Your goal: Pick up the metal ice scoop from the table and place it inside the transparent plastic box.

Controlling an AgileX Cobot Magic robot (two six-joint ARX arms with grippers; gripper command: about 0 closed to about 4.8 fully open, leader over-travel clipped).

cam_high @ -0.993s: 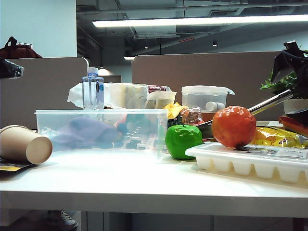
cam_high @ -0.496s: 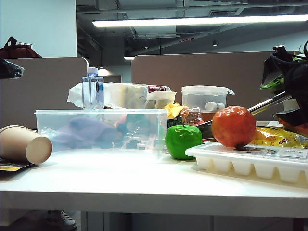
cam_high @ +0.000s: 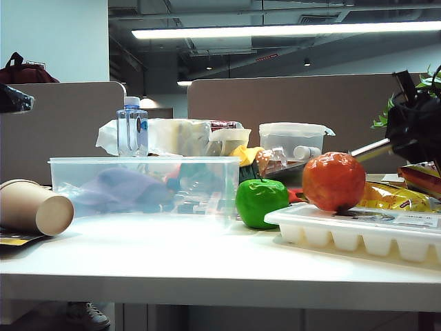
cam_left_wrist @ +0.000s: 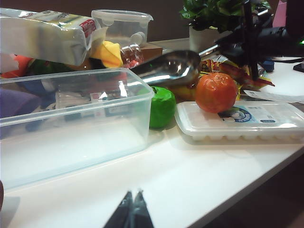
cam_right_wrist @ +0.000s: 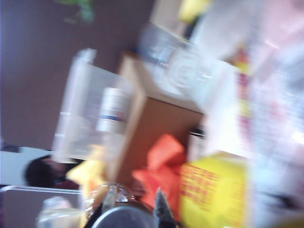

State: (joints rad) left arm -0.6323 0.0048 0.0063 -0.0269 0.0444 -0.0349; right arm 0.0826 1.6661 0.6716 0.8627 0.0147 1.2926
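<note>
The right end effector [cam_high: 406, 134] grips the handle of the shiny silver metal ice scoop [cam_left_wrist: 171, 68], raised over the clutter behind the large transparent plastic box [cam_left_wrist: 71, 118], presumably for carrying across. The left end effector [cam_left_wrist: 131, 211] hovers closed above the table [cam_left_wrist: 199, 180].

Exterior view: set low, near table-edge height, facing level across the white table [cam_high: 207, 262] toward the partitions; large clear plastic box [cam_high: 145, 186] and glossy green apple [cam_high: 260, 202] close. Left wrist view: slightly higher, near, angled across the same box [cam_left_wrist: 71, 118], apple [cam_left_wrist: 162, 107] and white ice cube tray [cam_left_wrist: 237, 123]. Right wrist view: rolled sideways, heavily blurred, very close to clutter.
</note>
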